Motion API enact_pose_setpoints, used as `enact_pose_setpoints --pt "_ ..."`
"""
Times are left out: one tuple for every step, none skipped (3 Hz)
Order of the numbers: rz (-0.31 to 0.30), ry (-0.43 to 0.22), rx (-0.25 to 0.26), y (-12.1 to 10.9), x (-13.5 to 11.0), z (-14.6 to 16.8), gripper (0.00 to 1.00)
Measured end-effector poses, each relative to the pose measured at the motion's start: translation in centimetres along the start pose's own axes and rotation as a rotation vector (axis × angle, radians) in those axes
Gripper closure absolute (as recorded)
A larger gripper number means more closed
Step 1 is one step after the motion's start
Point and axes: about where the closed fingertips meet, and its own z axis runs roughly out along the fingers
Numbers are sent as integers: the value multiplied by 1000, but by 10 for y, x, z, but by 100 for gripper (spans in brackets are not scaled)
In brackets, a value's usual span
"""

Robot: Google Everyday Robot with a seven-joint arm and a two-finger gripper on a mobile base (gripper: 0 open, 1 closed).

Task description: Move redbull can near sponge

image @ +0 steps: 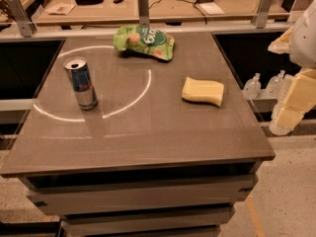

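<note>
The redbull can (80, 83) stands upright on the left part of the grey table (148, 142); it is silver and blue with an opened silver top. The sponge (203, 91), a pale yellow block with a wavy edge, lies flat on the right part of the table, well apart from the can. My gripper (291, 107) shows as pale blocky parts at the right edge of the view, off the table's right side and right of the sponge. It holds nothing that I can see.
A green snack bag (144, 41) lies at the table's back middle. Clear plastic bottles (253, 86) stand on a low shelf right of the table. A cluttered bench (148, 4) with metal posts runs behind it.
</note>
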Motion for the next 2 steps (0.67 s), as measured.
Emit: enact_pose_setpoints --pt "0 0 0 0 0 0 0" --pt "-3 -16 4 -5 -1 -4 0"
